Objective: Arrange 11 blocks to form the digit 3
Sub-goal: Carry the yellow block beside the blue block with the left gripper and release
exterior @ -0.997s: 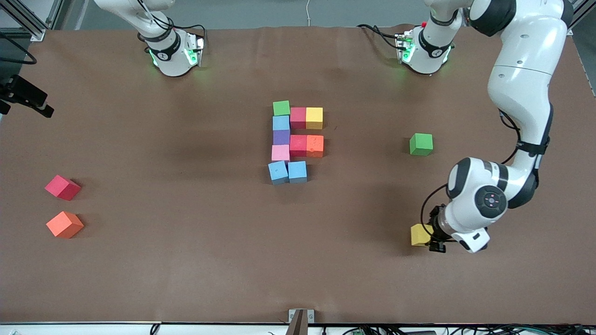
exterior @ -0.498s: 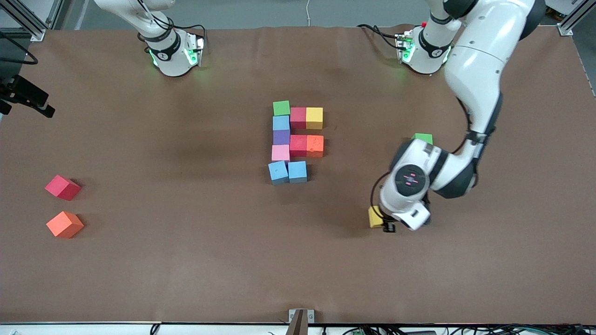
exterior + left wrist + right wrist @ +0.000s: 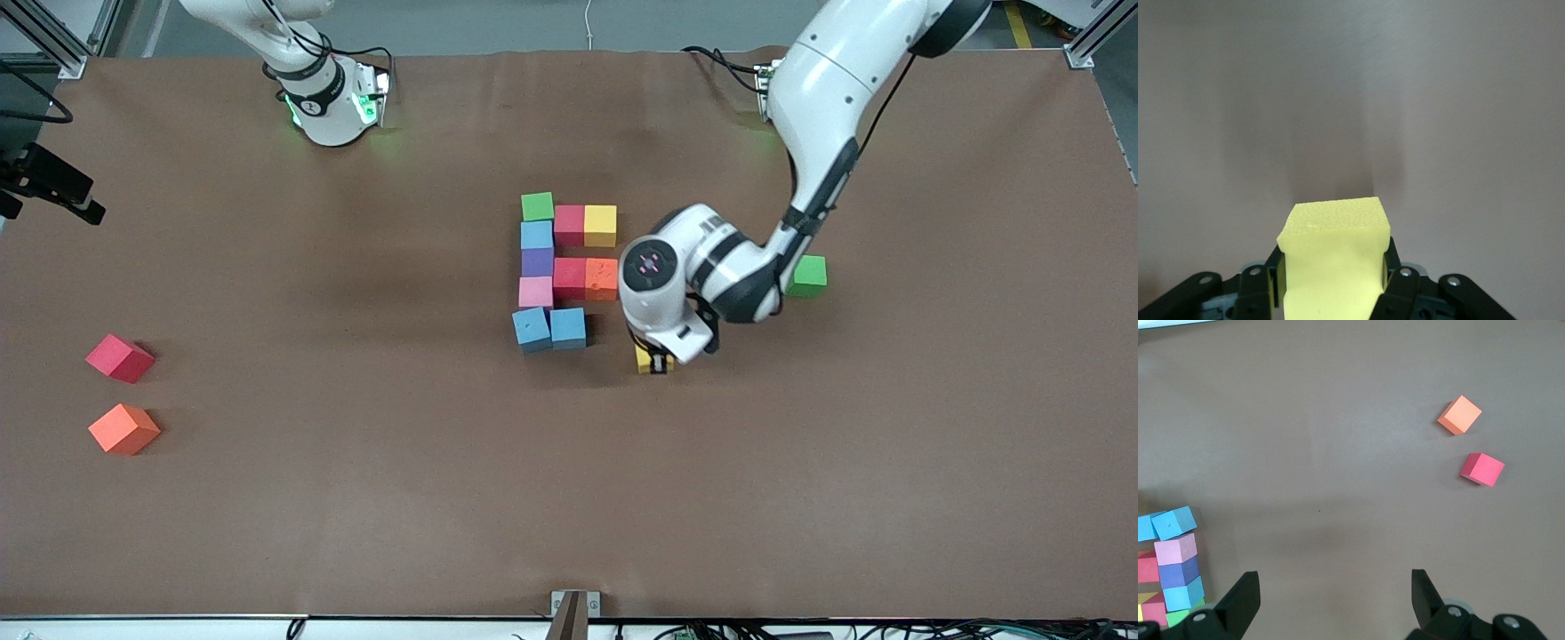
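- We see the left end effector (image 3: 653,363) clamped on a yellow block (image 3: 1333,257), carried low over the middle of the tabletop (image 3: 356,516).
- The unfinished digit 3 (image 3: 565,269) lies at the tabletop's centre, well apart from every edge: a column of green, blue, purple, pink and blue cubes with two full bars and a one-cube stub branching from it.
- The relation that matters: the lowest bar ends in a light blue block (image 3: 567,327), and the bare spot next to it lies just beside the carried cube, toward the right arm's end of the tabletop. We judge that spot to be the target.
- The left arm reaches in from its base at the top edge, forearm passing beside a spare green block (image 3: 807,276), wrist pointing down.
- The right end effector (image 3: 1331,600) waits with its fingers spread wide, looking down on bare tabletop.
- A red block (image 3: 119,358) and an orange block (image 3: 124,428) sit loose near the edge at the right arm's end.
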Controlling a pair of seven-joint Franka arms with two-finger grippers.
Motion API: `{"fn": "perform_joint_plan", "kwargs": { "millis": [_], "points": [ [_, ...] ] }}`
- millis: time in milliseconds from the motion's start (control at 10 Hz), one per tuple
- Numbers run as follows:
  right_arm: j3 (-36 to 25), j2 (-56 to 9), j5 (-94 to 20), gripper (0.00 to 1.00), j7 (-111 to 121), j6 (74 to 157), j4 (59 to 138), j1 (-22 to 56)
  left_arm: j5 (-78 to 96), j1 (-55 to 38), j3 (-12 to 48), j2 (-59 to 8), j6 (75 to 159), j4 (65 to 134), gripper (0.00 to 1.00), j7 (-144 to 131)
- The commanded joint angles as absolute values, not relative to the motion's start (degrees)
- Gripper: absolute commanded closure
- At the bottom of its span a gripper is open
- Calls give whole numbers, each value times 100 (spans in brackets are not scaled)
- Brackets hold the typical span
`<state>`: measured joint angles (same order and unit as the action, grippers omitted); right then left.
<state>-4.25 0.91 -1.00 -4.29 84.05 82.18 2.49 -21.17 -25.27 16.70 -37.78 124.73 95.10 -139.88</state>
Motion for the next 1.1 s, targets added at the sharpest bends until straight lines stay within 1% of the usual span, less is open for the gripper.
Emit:
{"fn": "perform_joint_plan", "kwargs": {
  "millis": [0, 199, 598, 997],
  "points": [
    [-431, 185, -79, 0, -404, 8402, 8323, 255, -2206, -2514, 1845, -3402, 12926, 10141, 73, -14281],
    [-431, 185, -79, 0, -404, 8402, 8323, 255, -2206, -2514, 1872, -3165, 13497, 10536, 73, -14422],
    [-431, 185, -79, 0, -404, 8394, 8323, 237, -2224, -2513, 1881, -3304, 14009, 10661, 73, -14283],
    [-431, 185, -79, 0, -413, 8394, 8332, 237, -2539, -2558, 1890, -3515, 14220, 10617, 73, -14203]
  ]
}}
